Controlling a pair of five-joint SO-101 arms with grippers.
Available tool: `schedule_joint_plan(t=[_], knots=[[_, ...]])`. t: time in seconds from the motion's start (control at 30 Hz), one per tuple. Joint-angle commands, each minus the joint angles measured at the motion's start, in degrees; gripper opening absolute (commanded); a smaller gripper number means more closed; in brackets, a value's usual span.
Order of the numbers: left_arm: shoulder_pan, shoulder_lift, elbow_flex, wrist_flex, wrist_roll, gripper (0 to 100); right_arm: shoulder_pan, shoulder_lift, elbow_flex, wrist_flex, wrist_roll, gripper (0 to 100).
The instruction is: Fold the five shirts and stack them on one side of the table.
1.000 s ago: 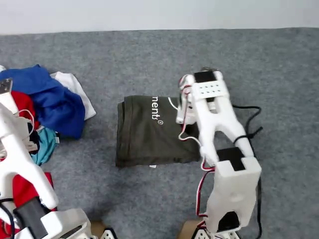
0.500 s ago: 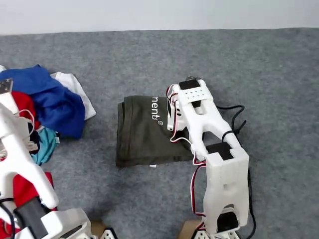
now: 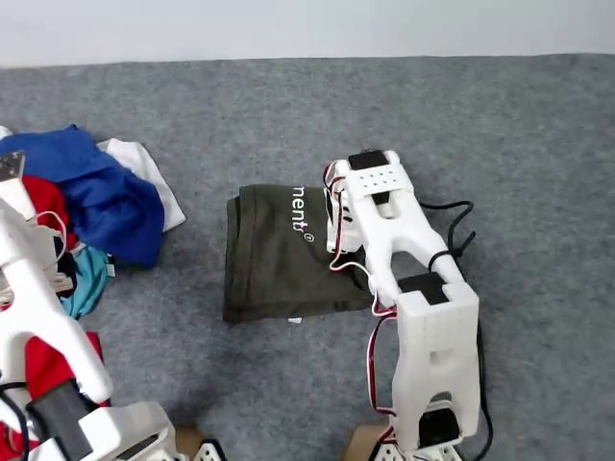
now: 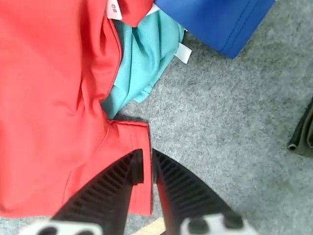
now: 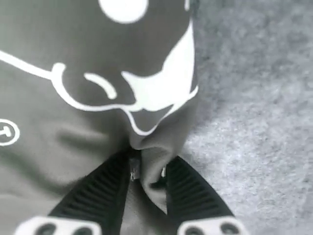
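Observation:
A dark olive shirt point(image 3: 274, 254) with white print lies partly folded mid-table. My right gripper point(image 3: 338, 216) is at its right edge. In the right wrist view this gripper point(image 5: 146, 169) is shut on a raised fold of that shirt point(image 5: 73, 98). At the left lies a heap: a blue shirt point(image 3: 106, 197), a white one point(image 3: 144, 171), a red one point(image 3: 43, 206) and a teal one point(image 3: 86, 279). My left gripper point(image 4: 145, 169) hangs shut over the hem of the red shirt point(image 4: 49, 98), beside the teal shirt point(image 4: 146, 54) and the blue shirt point(image 4: 220, 19).
The grey mat point(image 3: 538, 192) is bare to the right and behind the dark shirt. Its back edge meets a white wall point(image 3: 307, 29). The left arm point(image 3: 38, 298) stands along the left edge. Black cables point(image 3: 471, 235) trail beside the right arm.
My right gripper has moved left over the dark shirt, come down and shut on the shirt's right edge. The left arm and the heap have not moved.

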Motion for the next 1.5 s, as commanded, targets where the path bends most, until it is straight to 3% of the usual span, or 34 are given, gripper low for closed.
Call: schedule_joint_plan(t=[0.0,0.13,0.43,0.97,1.13,1.3,1.47], knots=[[-0.1,-2.4,-0.7,1.6,0.3,5,3.5,-2.6,-2.5,2.9,7.4,0.9],[-0.1,-2.5,-0.7,1.6,0.3,5,9.1,-5.8,-3.0,-0.8,20.0,0.9],[-0.1,-2.5,-0.6,1.6,0.4,5,18.2,-6.5,-3.0,-23.0,49.0,0.9],[-0.1,-2.4,-0.6,1.6,0.1,5,19.2,-0.7,-3.0,-59.1,81.9,0.9],[-0.1,-2.3,-0.6,1.6,0.0,5,19.8,0.2,-3.0,-59.0,79.5,8.0],[-0.1,-2.3,0.0,0.4,0.0,5,20.7,-4.6,-3.0,-57.5,56.8,21.0],[-0.1,-2.3,2.1,-0.4,0.0,5,20.8,-8.8,-3.0,-54.6,40.3,22.6]])
